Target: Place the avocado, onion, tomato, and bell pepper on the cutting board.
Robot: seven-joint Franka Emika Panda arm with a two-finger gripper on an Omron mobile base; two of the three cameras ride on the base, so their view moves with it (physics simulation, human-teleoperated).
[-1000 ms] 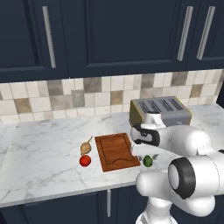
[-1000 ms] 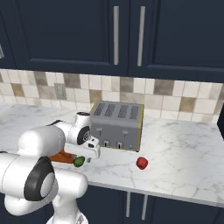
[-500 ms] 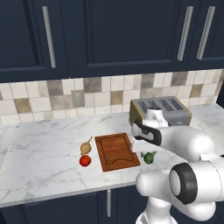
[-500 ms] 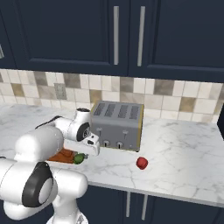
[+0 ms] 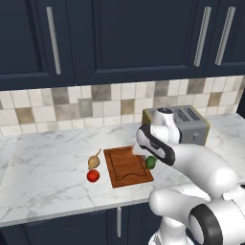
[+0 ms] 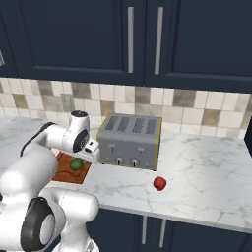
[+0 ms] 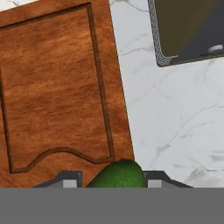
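Observation:
The dark green avocado (image 5: 150,162) hangs just above the right edge of the reddish-brown cutting board (image 5: 125,167), with my gripper (image 5: 150,158) shut on it. In the hand view the avocado (image 7: 119,176) sits between my fingertips (image 7: 70,181), over the cutting board (image 7: 57,87) edge. The tan onion (image 5: 94,161) and the red tomato (image 5: 93,176) lie on the counter left of the board. From the right base camera, the red bell pepper (image 6: 159,183) lies on the counter in front of the toaster's right end, far from the avocado (image 6: 76,164) and the board (image 6: 63,171).
A silver toaster (image 5: 179,125) stands right behind the board's right side, close to my hand; it also shows as the toaster (image 6: 129,141) and the toaster (image 7: 192,26). Tiled wall and dark cabinets rise behind the marble counter (image 5: 43,162).
The jaws have shut on the avocado and lifted it off the counter, carrying it left toward the board's right edge. Onion, tomato and bell pepper have not moved.

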